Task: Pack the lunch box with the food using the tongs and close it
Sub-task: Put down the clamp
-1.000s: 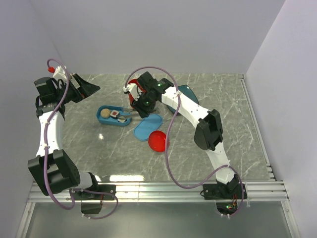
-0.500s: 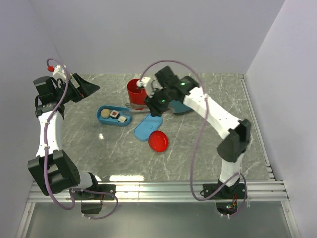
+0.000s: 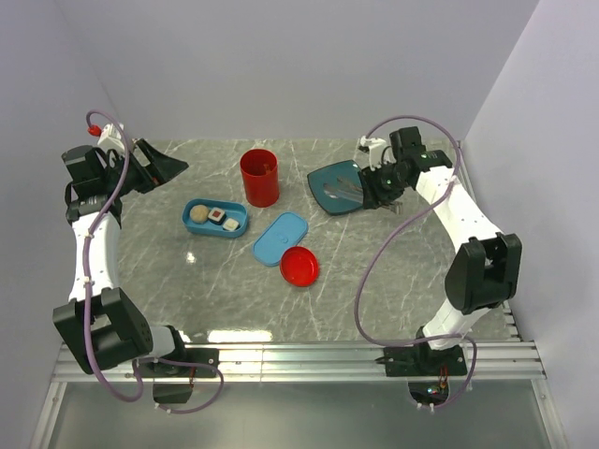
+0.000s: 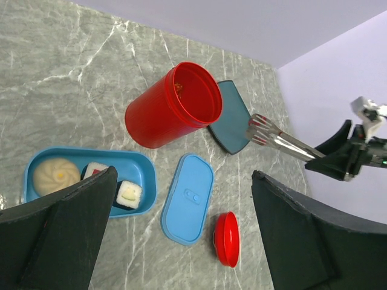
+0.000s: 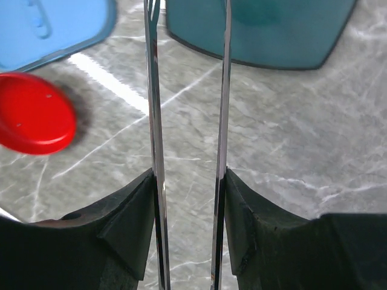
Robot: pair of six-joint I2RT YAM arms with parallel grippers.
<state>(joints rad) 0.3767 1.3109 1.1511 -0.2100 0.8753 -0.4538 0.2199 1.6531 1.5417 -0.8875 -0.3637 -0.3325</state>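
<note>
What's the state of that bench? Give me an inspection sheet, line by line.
Surface: grey marble tabletop, no spills seen.
Job's things: shallow light-blue plastic lunch box open, holding beige ball and two white rolls; flat blue lid beside it; slim silver metal tongs gripped.
Clutter: red plastic cup, red round cap, dark teal square plate.
Pincers: left pincer open, empty; right pincer part open, holding tongs.
Cables: mauve cables hang in loose loops.
Surroundings: pale lilac walls, metal rail at near edge.
</note>
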